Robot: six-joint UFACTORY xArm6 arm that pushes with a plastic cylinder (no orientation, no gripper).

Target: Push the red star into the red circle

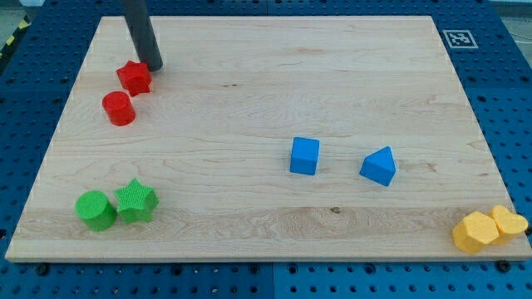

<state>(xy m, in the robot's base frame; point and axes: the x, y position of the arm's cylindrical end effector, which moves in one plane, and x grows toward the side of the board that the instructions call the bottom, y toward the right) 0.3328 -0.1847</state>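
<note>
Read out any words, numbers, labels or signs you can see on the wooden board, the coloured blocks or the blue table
No readable words, numbers or brands anywhere.
Black-and-white square marker tag, at the top right corner of the pale wooden board: a coded pattern, no letters.
Yellow-and-black striped tape at the view's top left edge: a hazard sign, no text.
The red, green, blue and yellow blocks bear no print.

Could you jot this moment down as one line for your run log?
my tip at red star's upper right | red star just above red circle, nearly touching | push underway
</note>
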